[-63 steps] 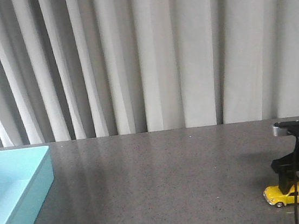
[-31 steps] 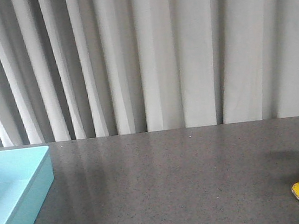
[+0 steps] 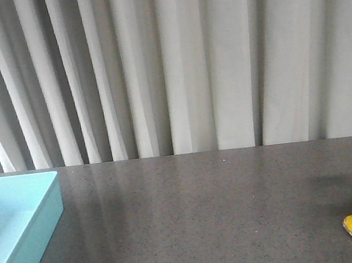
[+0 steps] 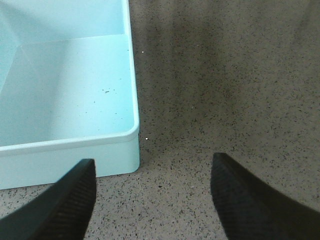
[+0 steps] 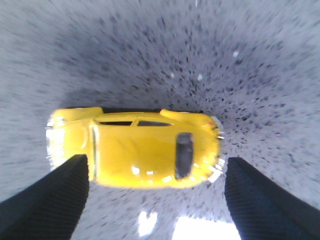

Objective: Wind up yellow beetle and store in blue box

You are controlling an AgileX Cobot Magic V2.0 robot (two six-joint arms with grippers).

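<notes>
at far right, yellow beetle point(image 5: 134, 152) lying crosswise between right gripper point(image 5: 155, 200) fingers, spread wide, gripping nothing; blue box point(image 3: 20, 221) far left.

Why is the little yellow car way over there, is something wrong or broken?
Nothing looks broken or spilled. The car sits upright on its wheels at the table's far right edge, between the open right claw's fingers. The box sits straight at the far left, holding nothing where it shows, with only a few dark specks inside.
</notes>
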